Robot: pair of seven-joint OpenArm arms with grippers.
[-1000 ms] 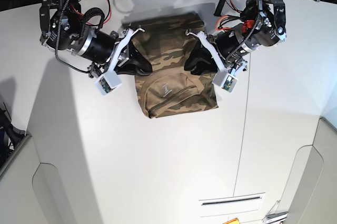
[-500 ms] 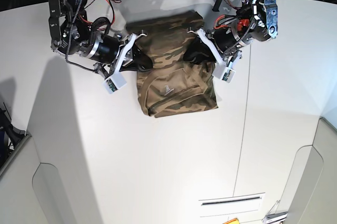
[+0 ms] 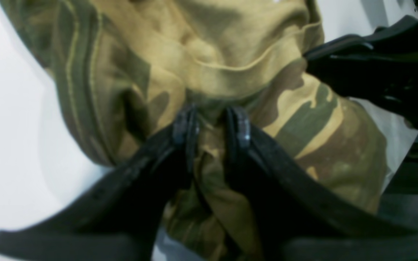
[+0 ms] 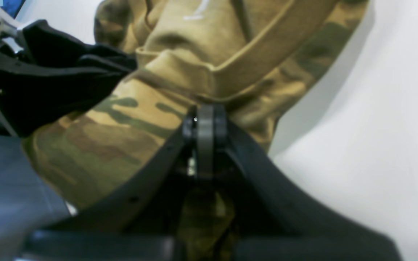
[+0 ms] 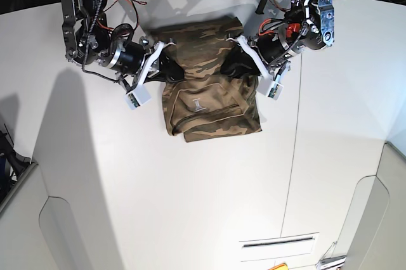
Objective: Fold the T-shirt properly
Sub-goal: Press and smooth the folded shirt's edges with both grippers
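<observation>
My left tool [image 3: 210,125] and my right tool [image 4: 204,121] each pinch a fold of the shirt [image 5: 212,102], which hangs bunched over the white worktop [image 5: 190,206] between my arms.

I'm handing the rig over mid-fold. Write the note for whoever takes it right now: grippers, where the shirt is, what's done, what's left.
Left gripper: pinching a bunched fold of the T-shirt, cloth between its jaws.
Right gripper: clamped shut on the shirt's opposite side edge.
The shirt hangs over the white table, near its far edge, between both arms, collar and neck label up.
Done: it is already a compact, roughly rectangular bundle.
Left: finish the fold in hand, lay it flat, release both grips, smooth it.
</observation>
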